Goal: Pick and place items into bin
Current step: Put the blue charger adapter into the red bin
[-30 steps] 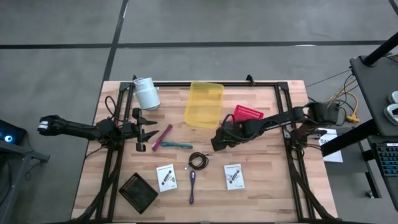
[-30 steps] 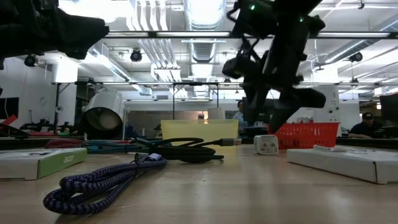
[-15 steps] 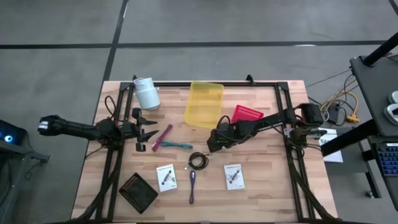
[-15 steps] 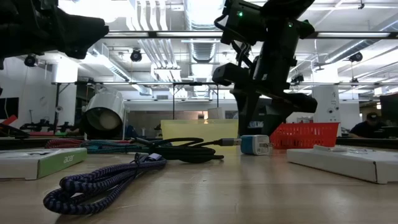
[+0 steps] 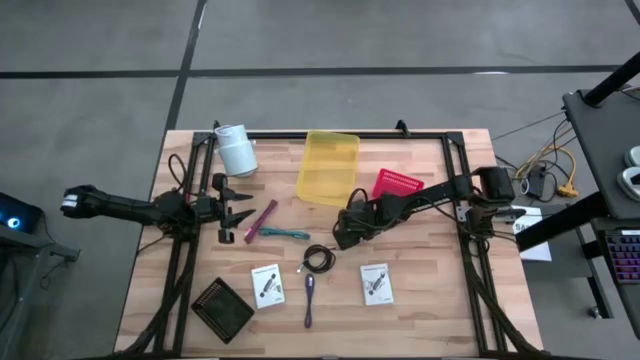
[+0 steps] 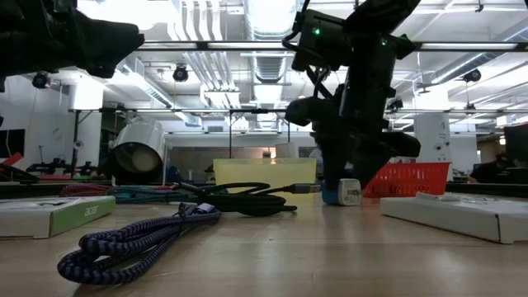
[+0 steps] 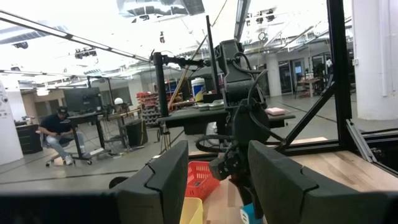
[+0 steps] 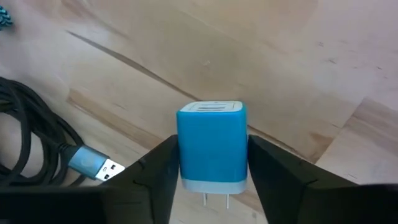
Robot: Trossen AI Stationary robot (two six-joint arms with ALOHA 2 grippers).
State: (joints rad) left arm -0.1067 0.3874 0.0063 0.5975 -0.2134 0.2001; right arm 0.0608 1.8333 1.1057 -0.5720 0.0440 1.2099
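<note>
Desk point(image 5: 430, 300): wooden slab carrying all items. Yellow bin point(image 5: 328, 166): near 12 o'clock, nothing visible in it.

Right arm: compared with a second before, it had stayed near the desk's middle and come slightly lower. Right tool point(image 5: 343, 232): down at desk level, fingers point(image 8: 155, 171) parted and straddling the blue USB charger point(image 8: 212, 146), which stood just beside the coiled black cable point(image 5: 319, 258). Contact with the charger's sides could not be confirmed. Judged: approach done, closing and lift outstanding.

Left tool point(image 5: 232, 208): at 9 o'clock, waiting, fingers spread, holding nothing, near the magenta stick point(image 5: 261, 220).
</note>
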